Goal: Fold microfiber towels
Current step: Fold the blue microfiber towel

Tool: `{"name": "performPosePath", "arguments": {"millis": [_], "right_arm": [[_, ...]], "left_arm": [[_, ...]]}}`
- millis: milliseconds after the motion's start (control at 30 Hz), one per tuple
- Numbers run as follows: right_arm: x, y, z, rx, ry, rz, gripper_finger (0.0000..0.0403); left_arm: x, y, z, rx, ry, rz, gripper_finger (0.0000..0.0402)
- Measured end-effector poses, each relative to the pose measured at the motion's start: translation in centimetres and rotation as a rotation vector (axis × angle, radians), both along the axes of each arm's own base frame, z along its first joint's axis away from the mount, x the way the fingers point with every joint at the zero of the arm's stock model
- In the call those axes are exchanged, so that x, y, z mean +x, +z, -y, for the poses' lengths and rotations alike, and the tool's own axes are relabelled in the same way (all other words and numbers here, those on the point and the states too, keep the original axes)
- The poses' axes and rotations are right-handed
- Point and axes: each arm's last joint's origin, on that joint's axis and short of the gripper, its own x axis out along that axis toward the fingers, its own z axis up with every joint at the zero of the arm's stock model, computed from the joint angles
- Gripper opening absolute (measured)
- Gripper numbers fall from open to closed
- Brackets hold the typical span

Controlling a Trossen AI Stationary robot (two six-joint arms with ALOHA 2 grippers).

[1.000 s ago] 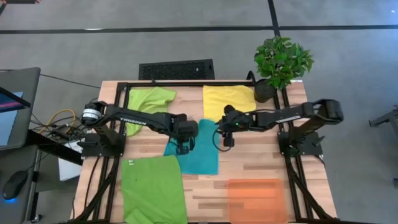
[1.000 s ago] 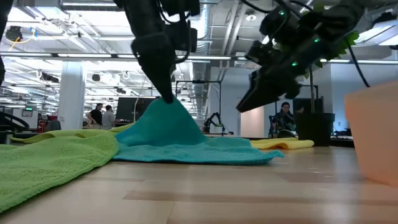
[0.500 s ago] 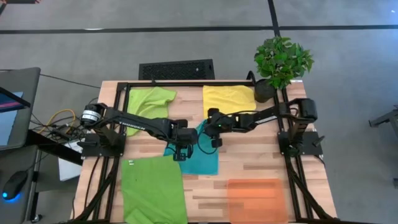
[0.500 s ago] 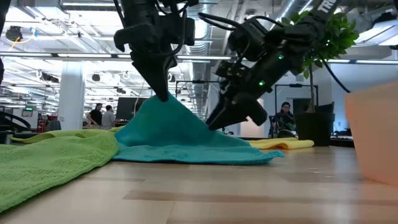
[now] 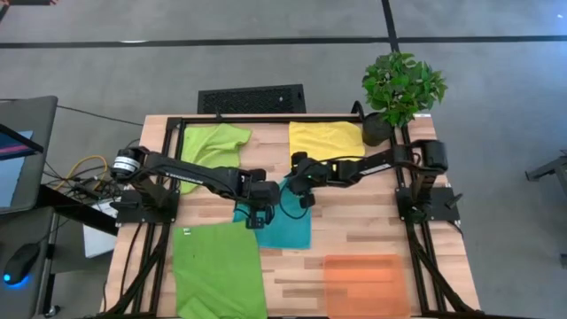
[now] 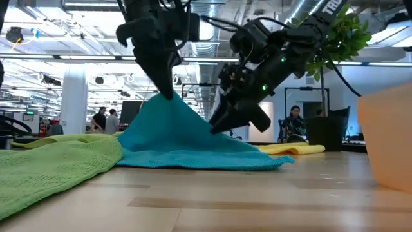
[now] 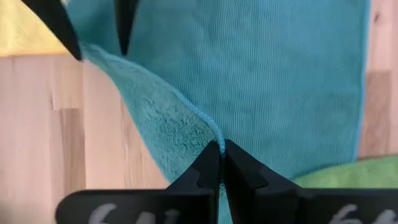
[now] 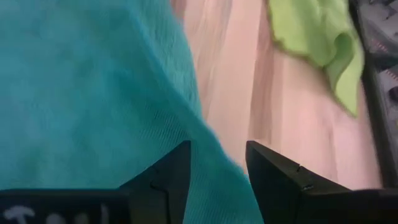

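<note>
Since a second ago the right pincer [image 6: 215, 125] has swung in from well clear of the cloth to the raised slope of the teal towel [image 5: 285, 221]; the left arm has crept slightly toward the near side of the tabletop [image 5: 354, 230].

Left pincer [image 7: 219, 152]: clenched on an edge of the teal towel, holding it up in a peak. Low view shows the peak hanging from the left pincer, the rest of the cloth spread flat below.

Right pincer: fingers [image 8: 168, 174] parted, straddling the towel's edge well down the slope from the left arm's hold; not closed on it yet, as far as the wrist view shows.

Outward from there: teal towel lies mid-tabletop. One lime green towel [image 5: 217, 270] lies at the near left, touching or slightly overlapping the teal one. A second lime green towel [image 5: 211, 146] sits crumpled at the far left, a yellow towel [image 5: 326, 142] at the far middle. Orange bin [image 5: 365, 283] at near right, potted plant [image 5: 400, 89] at the far right corner.

Judgement, step in hand: second grip on the lifted edge. To do well, the right pincer should close on a single layer close to the corner, not a bunched ridge. Both arms should then lift level, so the fold lands square and does not drag the neighbouring lime green towel.
</note>
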Motion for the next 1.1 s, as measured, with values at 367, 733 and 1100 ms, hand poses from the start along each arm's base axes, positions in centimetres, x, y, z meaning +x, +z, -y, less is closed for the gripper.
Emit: {"name": "performPosePath", "arguments": {"millis": [367, 733, 1100], "right_arm": [[-0.5, -0.8, 1.2, -0.044, -0.038, -0.075, 0.0177], [-1.4, -1.4, 2.2, -0.023, -0.072, -0.17, 0.0177], [-1.7, -1.7, 1.9, -0.014, -0.074, -0.22, 0.0177]], "left_arm": [[-1.7, 2.3, -0.2, 0.001, 0.039, 0.024, 0.0], [-2.8, 2.8, -0.4, 0.042, 0.069, -0.024, 0.0], [-2.9, 2.7, -0.6, 0.09, 0.089, -0.034, 0.0]]}}
